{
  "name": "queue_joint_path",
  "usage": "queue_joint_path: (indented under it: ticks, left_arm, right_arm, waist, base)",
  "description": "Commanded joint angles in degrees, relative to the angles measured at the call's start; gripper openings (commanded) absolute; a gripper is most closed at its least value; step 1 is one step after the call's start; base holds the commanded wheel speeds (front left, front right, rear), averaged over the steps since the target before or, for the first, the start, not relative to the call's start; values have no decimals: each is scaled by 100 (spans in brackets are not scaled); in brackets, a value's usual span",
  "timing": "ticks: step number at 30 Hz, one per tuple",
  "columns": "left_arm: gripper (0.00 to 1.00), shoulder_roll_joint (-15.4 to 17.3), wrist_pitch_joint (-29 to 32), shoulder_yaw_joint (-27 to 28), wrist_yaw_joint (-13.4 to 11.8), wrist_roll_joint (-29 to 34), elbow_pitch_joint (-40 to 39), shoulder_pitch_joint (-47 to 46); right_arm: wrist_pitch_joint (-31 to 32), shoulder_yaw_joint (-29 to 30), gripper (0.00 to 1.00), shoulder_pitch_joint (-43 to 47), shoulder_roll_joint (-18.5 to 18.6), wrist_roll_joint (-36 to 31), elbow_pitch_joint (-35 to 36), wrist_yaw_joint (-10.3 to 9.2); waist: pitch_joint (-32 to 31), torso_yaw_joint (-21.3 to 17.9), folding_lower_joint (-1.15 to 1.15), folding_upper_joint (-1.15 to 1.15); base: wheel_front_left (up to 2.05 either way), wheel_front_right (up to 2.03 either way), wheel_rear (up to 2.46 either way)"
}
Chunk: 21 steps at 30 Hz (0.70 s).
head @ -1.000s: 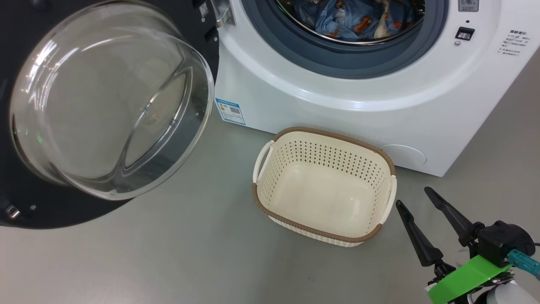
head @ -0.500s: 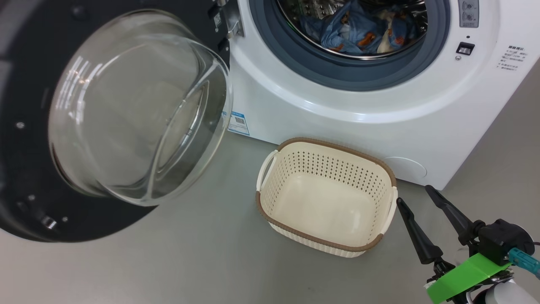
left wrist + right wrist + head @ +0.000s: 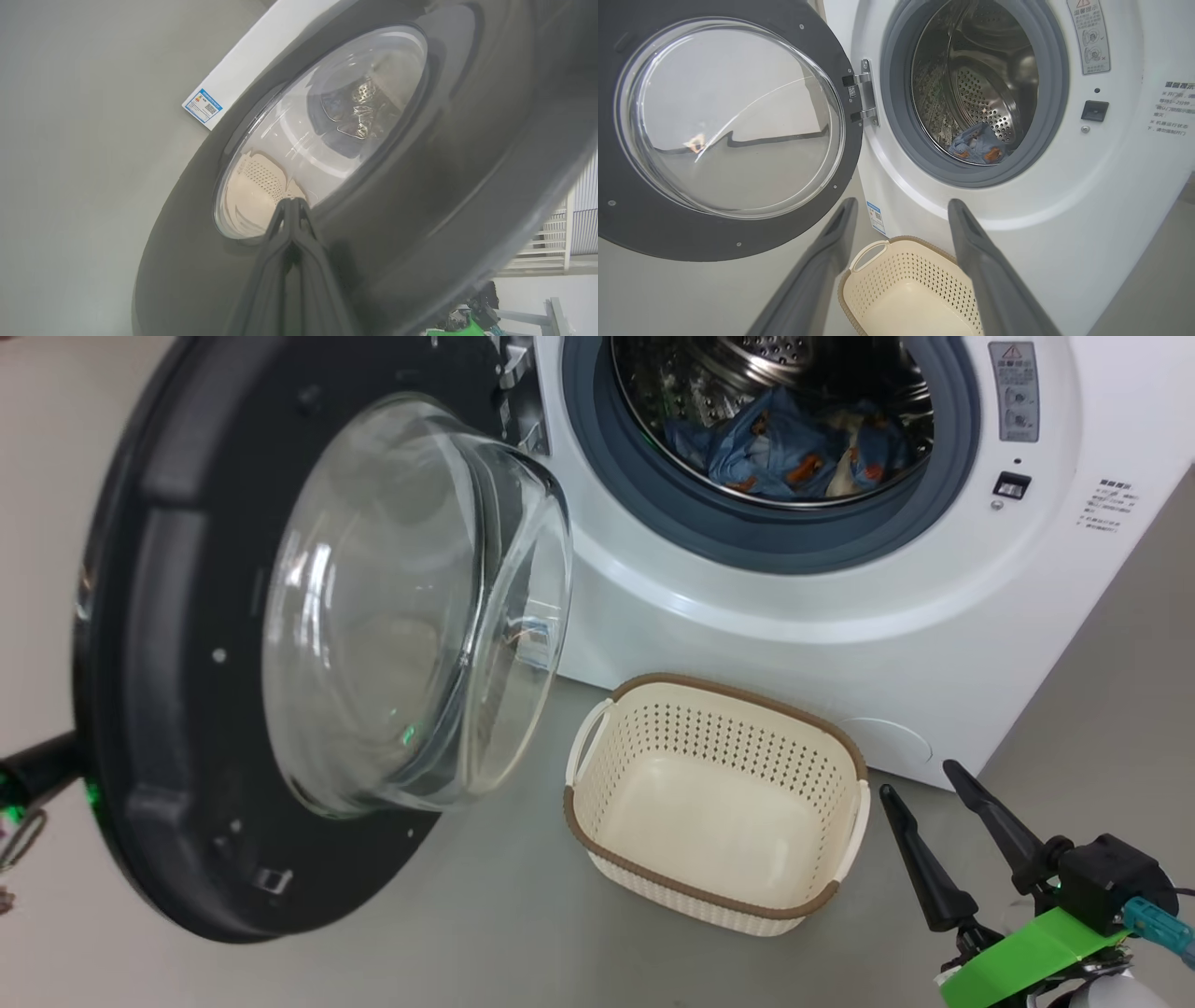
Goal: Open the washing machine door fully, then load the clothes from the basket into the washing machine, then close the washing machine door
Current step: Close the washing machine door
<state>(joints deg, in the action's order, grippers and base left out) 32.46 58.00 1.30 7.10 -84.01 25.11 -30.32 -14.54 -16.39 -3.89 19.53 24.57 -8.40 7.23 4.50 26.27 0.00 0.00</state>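
**The door stands between the left gripper and the machine**

The door (image 3: 168, 644) hangs half open, hinged left of the machine's (image 3: 794, 616) mouth, its glass bowl toward the drum. The left gripper (image 3: 292, 205), fingers pressed together, points at the door's outer face by the glass edge, so the push should go toward the machine. The right gripper (image 3: 915, 777), spread and empty, is farther off, beside the empty basket (image 3: 709, 683) in front of the machine. The clothes (image 3: 794, 453) lie in the drum.

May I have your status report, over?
Left gripper shut at outer face of black-rimmed round glass door; right gripper open, empty. Light-blue printed clothes in steel drum; cream perforated basket empty. Opening unobstructed.
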Motion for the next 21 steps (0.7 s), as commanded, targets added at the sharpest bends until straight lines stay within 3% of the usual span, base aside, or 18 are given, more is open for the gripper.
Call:
queue_joint_path:
  ticks: [1, 21]
  left_arm:
    - [0, 257, 122, 140, 38, -111, -351, -42]
    - [0, -108, 321, -485, 38, -306, -2079, 418]
  right_arm:
    - [-46, -46, 100, 76, 41, -22, 101, 25]
    - [-46, 154, 100, 329, -191, -66, 106, 25]
  waist:
    - [-109, -55, 0, 0]
    - [-421, -726, 0, 0]
  base:
    - [0, 0, 0]
    - [0, 0, 0]
